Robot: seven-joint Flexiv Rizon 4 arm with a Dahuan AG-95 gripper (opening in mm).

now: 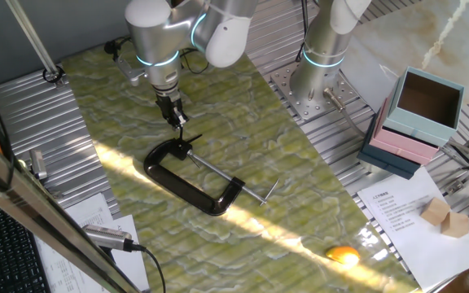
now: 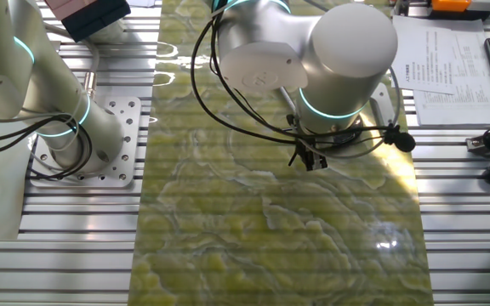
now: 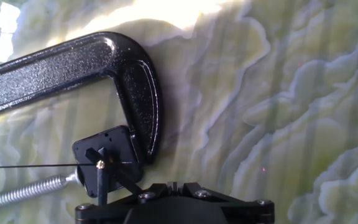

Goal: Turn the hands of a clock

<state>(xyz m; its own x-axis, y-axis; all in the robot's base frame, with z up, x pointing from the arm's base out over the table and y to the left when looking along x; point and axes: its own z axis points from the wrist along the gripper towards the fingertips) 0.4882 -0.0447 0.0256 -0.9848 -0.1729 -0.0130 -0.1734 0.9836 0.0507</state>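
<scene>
The two short black clock hands (image 3: 102, 180) cross at a brass pivot on a small black square movement (image 3: 107, 146). The movement is held in the jaw of the black C-clamp (image 3: 73, 65). A hair-thin pointer runs left from the pivot. In one fixed view the hands (image 1: 189, 142) sit at the clamp's (image 1: 187, 181) far end. My gripper (image 1: 177, 119) hangs just above and behind them, fingers together and holding nothing. In the hand view the gripper (image 3: 174, 185) is at the bottom edge, right of the hands. In the other fixed view the gripper (image 2: 307, 158) shows but my arm hides the clamp.
The clamp's silver screw rod (image 1: 233, 178) with its T-bar points to the front right. A second arm's base (image 1: 317, 80) stands at the back right. Stacked boxes (image 1: 418, 114), a paper sheet (image 1: 401, 213), a wooden block (image 1: 446, 218) and an orange object (image 1: 344, 255) lie to the right.
</scene>
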